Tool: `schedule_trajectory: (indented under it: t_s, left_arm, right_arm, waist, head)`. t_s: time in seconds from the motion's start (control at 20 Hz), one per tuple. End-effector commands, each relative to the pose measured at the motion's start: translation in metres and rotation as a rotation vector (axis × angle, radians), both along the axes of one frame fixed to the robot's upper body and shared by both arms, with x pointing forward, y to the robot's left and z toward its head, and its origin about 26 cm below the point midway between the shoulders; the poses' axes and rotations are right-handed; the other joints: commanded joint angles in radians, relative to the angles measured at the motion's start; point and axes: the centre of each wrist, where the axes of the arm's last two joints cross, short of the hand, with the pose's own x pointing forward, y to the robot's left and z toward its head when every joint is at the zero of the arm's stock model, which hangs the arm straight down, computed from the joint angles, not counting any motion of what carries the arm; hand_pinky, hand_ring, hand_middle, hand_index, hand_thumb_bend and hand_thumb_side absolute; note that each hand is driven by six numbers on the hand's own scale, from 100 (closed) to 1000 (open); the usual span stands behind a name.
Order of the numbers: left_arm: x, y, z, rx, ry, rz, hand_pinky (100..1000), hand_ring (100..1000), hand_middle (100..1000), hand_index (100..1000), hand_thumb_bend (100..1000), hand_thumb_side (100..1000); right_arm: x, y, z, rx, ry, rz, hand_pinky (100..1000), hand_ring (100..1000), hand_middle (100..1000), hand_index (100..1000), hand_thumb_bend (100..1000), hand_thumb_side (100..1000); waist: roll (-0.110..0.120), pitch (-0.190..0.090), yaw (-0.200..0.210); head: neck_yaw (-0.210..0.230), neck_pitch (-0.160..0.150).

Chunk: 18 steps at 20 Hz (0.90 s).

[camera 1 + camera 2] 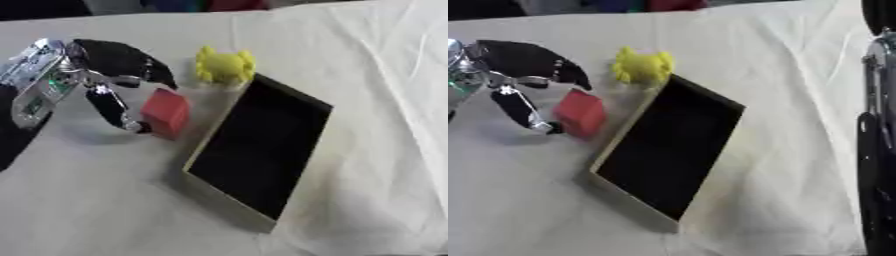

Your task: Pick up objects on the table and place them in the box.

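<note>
A red block (166, 111) stands on the white cloth just left of the box (227, 197), a shallow cream tray with a black inside and nothing in it. A yellow knobbly toy (225, 65) lies by the box's far corner. My left hand (109, 57) comes in from the left and straddles the block. Its fingers arch over the block's far top edge, its thumb tip (131, 124) meets the block's near left side, and it is open. My right arm (877, 160) shows as a dark upright shape at the right edge; its fingers cannot be made out.
The white cloth (105, 200) covers the whole table, wrinkled at the right. Dark and coloured shapes (192, 5) lie past the far edge.
</note>
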Motion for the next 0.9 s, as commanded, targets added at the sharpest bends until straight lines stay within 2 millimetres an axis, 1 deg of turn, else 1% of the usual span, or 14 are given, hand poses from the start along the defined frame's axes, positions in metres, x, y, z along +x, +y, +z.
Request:
schedule_trajectory:
  t_s: [0.05, 0.15, 0.2, 0.25, 0.3, 0.4, 0.5, 0.6, 0.7, 0.75, 0.8, 0.85, 0.9]
  left_arm:
    - [0.0, 0.001, 0.014, 0.077, 0.002, -0.053, 769, 818, 766, 863, 391, 498]
    - [0.0, 0.0, 0.014, 0.062, -0.005, -0.057, 749, 782, 715, 817, 383, 495]
    - [0.001, 0.0, 0.013, 0.056, -0.008, -0.059, 749, 782, 715, 817, 383, 495]
    - [0.001, 0.0, 0.013, 0.05, -0.01, -0.061, 712, 743, 644, 759, 376, 488]
    - [0.001, -0.001, 0.013, 0.043, -0.012, -0.062, 694, 716, 600, 717, 364, 483]
    - [0.002, 0.0, 0.012, 0.033, -0.012, -0.063, 672, 680, 560, 673, 350, 476]
    - [0.003, 0.001, 0.011, 0.025, -0.009, -0.059, 661, 660, 536, 647, 339, 468]
    - [0.004, 0.002, 0.01, 0.018, -0.008, -0.055, 640, 622, 502, 604, 305, 432]
    - [0.003, 0.003, 0.012, 0.006, -0.012, -0.051, 632, 611, 490, 589, 276, 394]
    - [0.003, 0.003, 0.014, -0.002, -0.022, -0.051, 624, 600, 477, 570, 230, 354]
    - [0.002, 0.003, 0.016, -0.016, -0.029, -0.051, 623, 599, 475, 568, 226, 350]
    - [0.001, 0.002, 0.02, -0.034, -0.039, -0.053, 614, 584, 463, 552, 183, 307]
    - [-0.001, 0.002, 0.024, -0.053, -0.05, -0.056, 612, 580, 460, 547, 170, 294]
  right_arm:
    - [-0.004, -0.002, 0.009, 0.007, -0.03, 0.002, 844, 777, 550, 738, 100, 901]
    - [-0.004, -0.002, 0.008, 0.008, -0.029, 0.002, 844, 777, 550, 738, 100, 901]
    - [-0.004, -0.002, 0.008, 0.008, -0.029, 0.002, 844, 777, 550, 738, 100, 901]
    - [-0.004, -0.002, 0.008, 0.008, -0.029, 0.001, 844, 777, 550, 738, 100, 901]
    - [-0.004, -0.002, 0.009, 0.008, -0.029, 0.001, 844, 777, 550, 738, 100, 901]
    - [-0.004, -0.002, 0.008, 0.009, -0.028, 0.001, 844, 777, 550, 738, 100, 902]
    - [-0.004, -0.003, 0.008, 0.01, -0.027, 0.001, 844, 777, 550, 738, 100, 902]
    - [-0.004, -0.003, 0.008, 0.01, -0.026, 0.001, 845, 778, 550, 738, 100, 902]
    - [-0.004, -0.003, 0.008, 0.011, -0.025, 0.001, 845, 778, 550, 738, 100, 902]
    - [-0.004, -0.003, 0.008, 0.011, -0.025, 0.0, 845, 778, 550, 739, 100, 902]
    - [-0.004, -0.003, 0.008, 0.011, -0.025, 0.0, 845, 778, 550, 739, 100, 902]
    - [-0.004, -0.004, 0.008, 0.011, -0.024, -0.001, 845, 778, 550, 739, 100, 902]
    - [-0.004, -0.004, 0.008, 0.011, -0.024, -0.001, 845, 778, 550, 739, 100, 902]
  waist:
    - [-0.001, -0.018, -0.002]
    - [0.0, -0.018, -0.003]
    - [0.0, -0.017, -0.004]
    - [0.0, -0.017, -0.004]
    - [0.0, -0.017, -0.005]
    - [0.0, -0.016, -0.005]
    - [0.0, -0.016, -0.006]
    - [0.0, -0.016, -0.005]
    - [0.0, -0.016, -0.005]
    - [0.0, -0.016, -0.005]
    - [0.0, -0.016, -0.005]
    - [0.0, -0.017, -0.004]
    - [0.0, -0.017, -0.004]
  head:
    - [0.002, 0.002]
    - [0.002, 0.001]
    - [0.002, 0.0]
    - [0.002, 0.0]
    - [0.002, 0.0]
    - [0.001, 0.0]
    - [0.001, 0.001]
    - [0.001, 0.002]
    - [-0.001, 0.002]
    - [-0.001, 0.002]
    - [-0.001, 0.002]
    - [-0.002, 0.003]
    - [-0.002, 0.003]
